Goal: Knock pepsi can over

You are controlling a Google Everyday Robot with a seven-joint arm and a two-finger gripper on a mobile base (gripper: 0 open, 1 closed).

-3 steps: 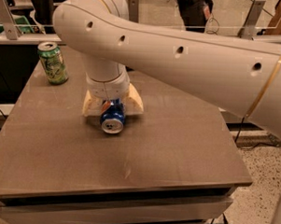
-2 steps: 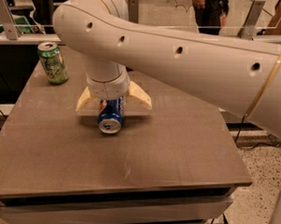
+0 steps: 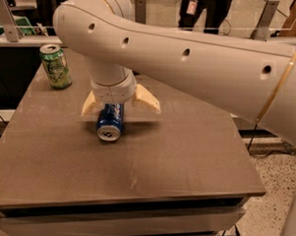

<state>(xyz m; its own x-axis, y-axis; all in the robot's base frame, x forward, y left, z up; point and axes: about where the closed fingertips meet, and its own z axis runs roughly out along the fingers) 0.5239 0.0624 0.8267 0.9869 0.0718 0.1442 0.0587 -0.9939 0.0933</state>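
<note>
The pepsi can (image 3: 110, 122), dark blue with a silver top, lies on its side on the brown table (image 3: 185, 156), its top facing me. My gripper (image 3: 120, 105) hangs just above and behind it, with its two cream fingers (image 3: 148, 100) spread wide to either side of the can. The fingers do not hold the can. The large white arm (image 3: 199, 63) reaches in from the right and hides the table behind the can.
A green can (image 3: 55, 66) stands upright at the table's far left corner. The table's front edge and right edge are close by. A counter with a green bin (image 3: 24, 23) stands behind at the left. People stand in the background.
The gripper has stayed over the lying pepsi can, fingers still spread. The can stays on its side in about the same place.
</note>
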